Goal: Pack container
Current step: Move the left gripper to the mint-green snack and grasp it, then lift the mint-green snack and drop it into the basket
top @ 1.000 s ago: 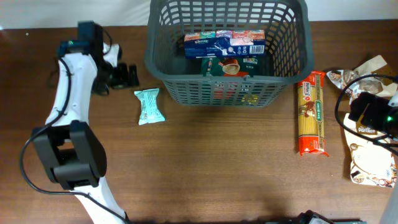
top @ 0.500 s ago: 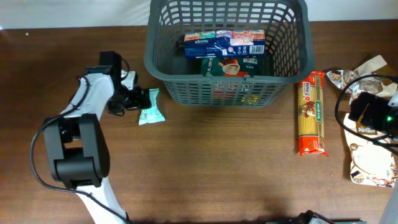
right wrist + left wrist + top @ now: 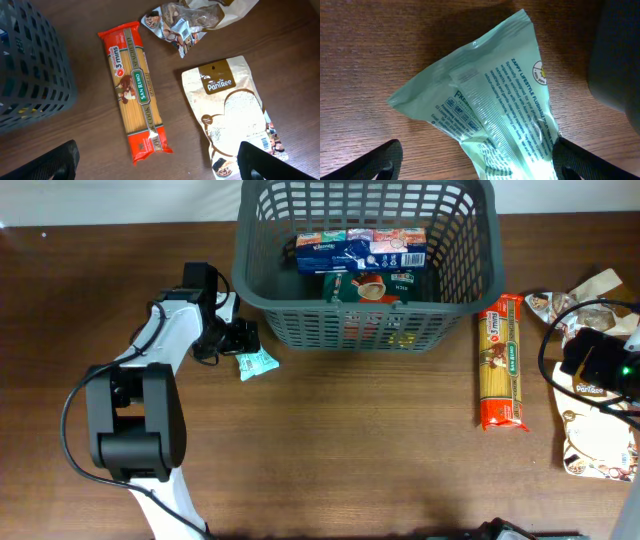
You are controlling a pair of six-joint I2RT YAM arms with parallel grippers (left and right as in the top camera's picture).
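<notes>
The container (image 3: 360, 328) is a large dark grey slotted basket at the back centre, holding a blue-and-red box and a green packet. A mint-green wipes packet (image 3: 258, 362) lies on the table just left of its front corner. My left gripper (image 3: 240, 340) is low over this packet, beside the basket wall. In the left wrist view the packet (image 3: 490, 100) lies between my open fingers (image 3: 475, 167), with the right finger touching it. My right gripper (image 3: 600, 365) is open and empty at the far right, above a cream-and-brown bag.
A red spaghetti packet (image 3: 500, 360) lies right of the basket, also in the right wrist view (image 3: 137, 90). A cream-and-brown PanTree bag (image 3: 235, 115) and a crumpled snack bag (image 3: 190, 20) lie at the far right. The basket wall (image 3: 620, 60) is close beside my left gripper.
My left arm has swung right, from the far left towards the basket, and come down over the mint packet. The packet has shifted a little right and turned. The right arm has not moved.
</notes>
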